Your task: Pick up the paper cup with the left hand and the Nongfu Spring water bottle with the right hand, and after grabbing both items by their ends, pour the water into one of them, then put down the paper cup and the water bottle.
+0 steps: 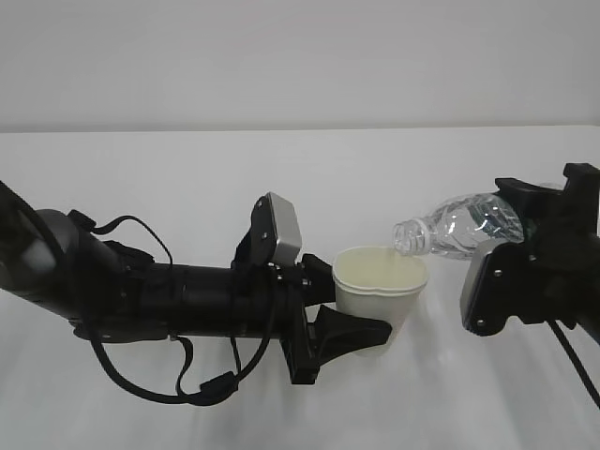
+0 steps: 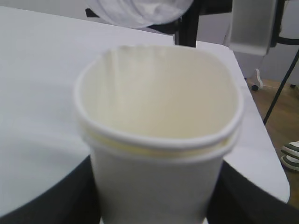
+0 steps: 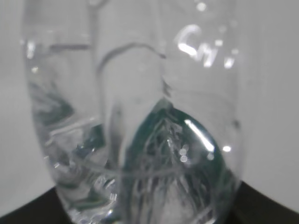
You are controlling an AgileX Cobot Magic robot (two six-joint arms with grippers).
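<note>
- Gripping the small white tapered paper cup (image 1: 380, 298) low on its wall, the left gripper (image 1: 361, 330) has its black fingers (image 1: 349, 333) on either side of the cup, near its base; the left wrist view shows dark finger shapes at both lower corners beside the cup (image 2: 159, 140).
- Squeezed by that hold, the cup's rolled rim is bent out of round; the cream inside shows, and whether any liquid lies in it cannot be told.
- Held upright, the cup sits near the middle of the scene over the white table (image 1: 141, 178).
- On the right, the right gripper (image 1: 525, 246) is clamped on the base end of the small clear ribbed plastic bottle with a dark green label band (image 1: 459, 225).
- The bottle lies nearly level, tipped slightly down to the left, its capless mouth just above the far right part of the cup's rim.
- The right wrist view is filled by the bottle (image 3: 140, 130), with green label tints through the clear plastic.
- No stream of water can be made out between mouth and cup.
</note>
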